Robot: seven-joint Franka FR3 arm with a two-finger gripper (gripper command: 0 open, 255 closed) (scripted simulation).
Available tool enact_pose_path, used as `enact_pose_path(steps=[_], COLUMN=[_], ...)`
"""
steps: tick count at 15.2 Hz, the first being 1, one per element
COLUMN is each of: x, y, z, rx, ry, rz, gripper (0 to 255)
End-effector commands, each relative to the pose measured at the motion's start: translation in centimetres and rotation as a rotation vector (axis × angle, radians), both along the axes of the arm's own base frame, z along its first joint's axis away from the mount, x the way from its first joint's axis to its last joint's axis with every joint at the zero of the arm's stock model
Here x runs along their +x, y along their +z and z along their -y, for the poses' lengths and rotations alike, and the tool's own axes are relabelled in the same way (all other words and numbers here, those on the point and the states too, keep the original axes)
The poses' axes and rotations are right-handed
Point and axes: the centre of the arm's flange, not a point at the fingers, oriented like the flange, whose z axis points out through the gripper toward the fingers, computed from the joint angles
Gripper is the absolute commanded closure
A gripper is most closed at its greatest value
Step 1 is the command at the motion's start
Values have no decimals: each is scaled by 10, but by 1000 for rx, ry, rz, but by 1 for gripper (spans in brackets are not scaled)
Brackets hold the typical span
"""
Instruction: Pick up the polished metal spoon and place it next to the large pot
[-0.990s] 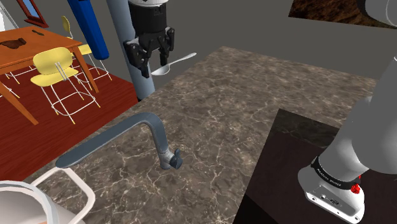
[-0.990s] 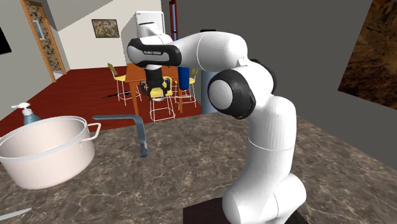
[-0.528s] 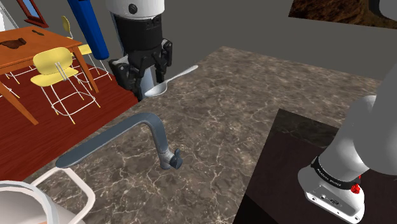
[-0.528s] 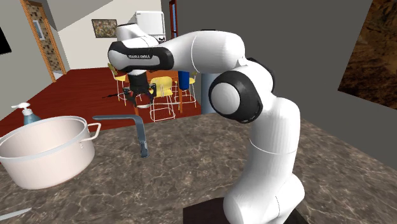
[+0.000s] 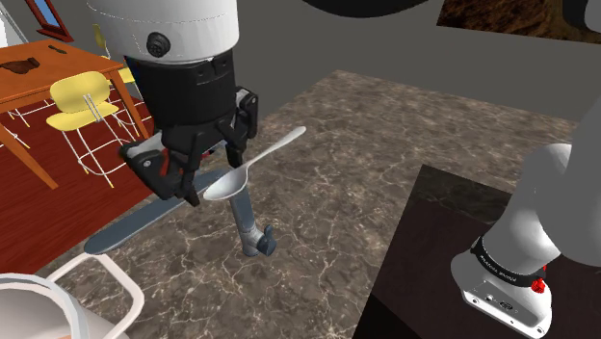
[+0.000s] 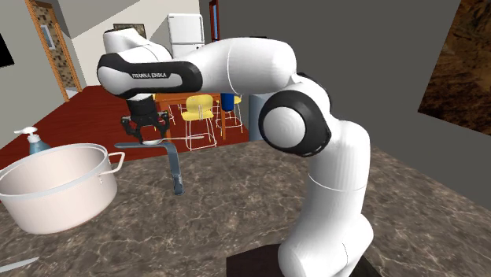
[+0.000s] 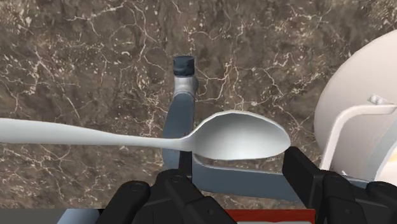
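Transport phase. The gripper [image 5: 197,173] keeps its black fingers on the metal spoon's bowl, one at the neck end and one at the tip, with the bowl just under the hand and the handle jutting out toward the shoulder view's right. The exact contact faces are hidden by the hand. Compared with one second ago, when hand and spoon hung at the far edge of the marbled countertop [image 5: 385,135] beside the grey column, both have travelled toward the camera. They now hang over the bend of the grey faucet [image 5: 252,226]. In the wrist view the spoon [image 7: 235,135] lies crosswise above the faucet [image 7: 181,102], clear of the stone, with the rim and handle of the large pot [image 7: 356,114] just beyond the bowl. Picking up therefore appears complete, and about half the carry is done. Lowering and release beside the pot remain, and the faucet arm between spoon and pot is the likely obstacle. Containers: in the second exterior view the pale pot [image 6: 55,185] stands on the countertop at the picture's left, near the gripper [image 6: 145,134]. Its visible inner wall is bare and its bottom is hidden. A blue soap dispenser [image 6: 33,142] stands behind it, its contents not discernible.
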Motion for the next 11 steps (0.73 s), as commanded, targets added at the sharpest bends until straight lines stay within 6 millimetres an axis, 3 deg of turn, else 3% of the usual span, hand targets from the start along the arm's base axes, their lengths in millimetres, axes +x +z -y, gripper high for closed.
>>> enact_pose_path(steps=[1,8,11], x=[-18,-90,-92], y=[1,1,-9], z=[-16,-74,-75], rx=[0,0,0], ry=[-2,-2,-2], rz=[0,0,0], gripper=[255,255,255])
